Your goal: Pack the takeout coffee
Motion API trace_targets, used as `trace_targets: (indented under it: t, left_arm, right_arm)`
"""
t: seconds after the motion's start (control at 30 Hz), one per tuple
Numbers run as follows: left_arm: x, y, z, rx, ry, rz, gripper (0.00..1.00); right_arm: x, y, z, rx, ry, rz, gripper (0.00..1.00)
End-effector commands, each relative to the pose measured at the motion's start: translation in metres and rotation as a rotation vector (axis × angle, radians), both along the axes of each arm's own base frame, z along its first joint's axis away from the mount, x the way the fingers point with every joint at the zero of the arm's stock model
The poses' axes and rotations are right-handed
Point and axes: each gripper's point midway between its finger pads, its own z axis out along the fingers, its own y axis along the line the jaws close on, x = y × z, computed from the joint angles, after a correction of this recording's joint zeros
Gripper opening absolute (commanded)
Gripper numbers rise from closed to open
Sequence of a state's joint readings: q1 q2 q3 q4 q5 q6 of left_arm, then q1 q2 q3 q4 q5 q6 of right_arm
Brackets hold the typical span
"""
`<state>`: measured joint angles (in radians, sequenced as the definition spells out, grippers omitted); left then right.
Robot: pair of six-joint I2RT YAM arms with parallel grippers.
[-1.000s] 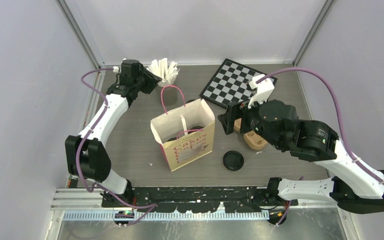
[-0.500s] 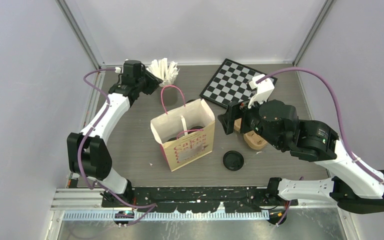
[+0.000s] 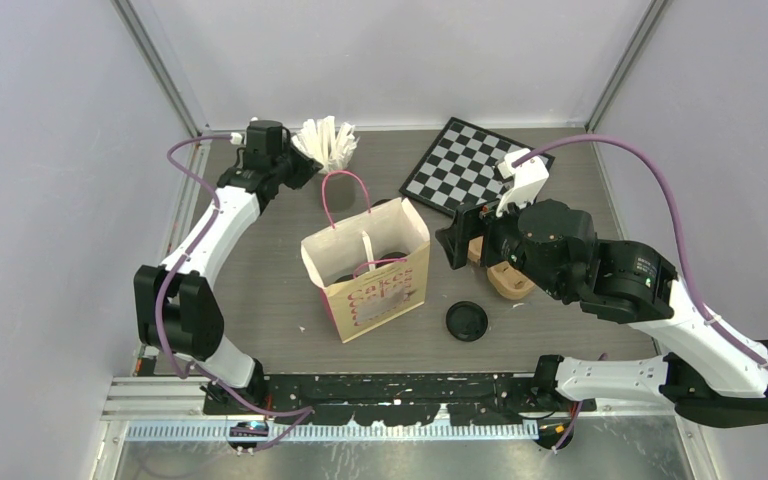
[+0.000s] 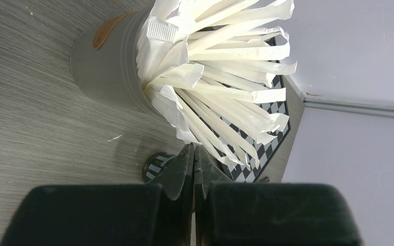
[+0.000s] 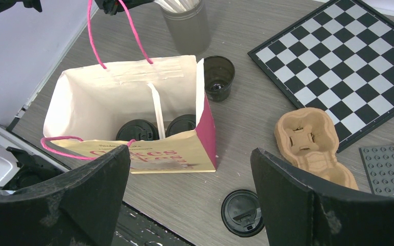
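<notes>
Two lidded black takeout coffee cups stand inside the open paper bag. A third black cup stands lidless behind the bag, and its loose lid lies on the table in front. At the back left, my left gripper is shut, its tips touching the lowest white stirrer stick in the grey cup; whether a stick is pinched does not show. My right gripper hangs open above the bag's right side with nothing between its fingers.
A brown pulp carrier lies right of the bag, partly under my right arm. The checkerboard sits at the back right, with a grey studded plate beside it. The bag's back pink handle sticks up.
My left gripper's jaws have closed at the stirrer sticks after a small shift of the arm. The right arm, bag, cups and lid have not moved.
</notes>
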<state>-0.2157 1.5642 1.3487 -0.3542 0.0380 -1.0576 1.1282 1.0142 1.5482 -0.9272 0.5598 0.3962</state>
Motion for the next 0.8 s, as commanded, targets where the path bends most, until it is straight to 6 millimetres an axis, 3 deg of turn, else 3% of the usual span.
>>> trace_targets:
  t: [0.0, 0.6, 0.77]
  left_arm:
    - [0.002, -0.001, 0.027, 0.02, -0.084, -0.022, 0.0]
    - [-0.044, -0.006, 0.076, 0.094, -0.118, -0.133, 0.0]
    - [-0.056, -0.005, 0.099, 0.142, -0.186, -0.172, 0.0]
  right_arm:
    - [0.002, -0.003, 0.017, 0.067, -0.028, -0.021, 0.91]
    - [-0.002, -0.005, 0.024, 0.074, -0.069, 0.021, 0.91]
    - [-0.005, -0.006, 0.024, 0.085, -0.066, 0.027, 0.91]
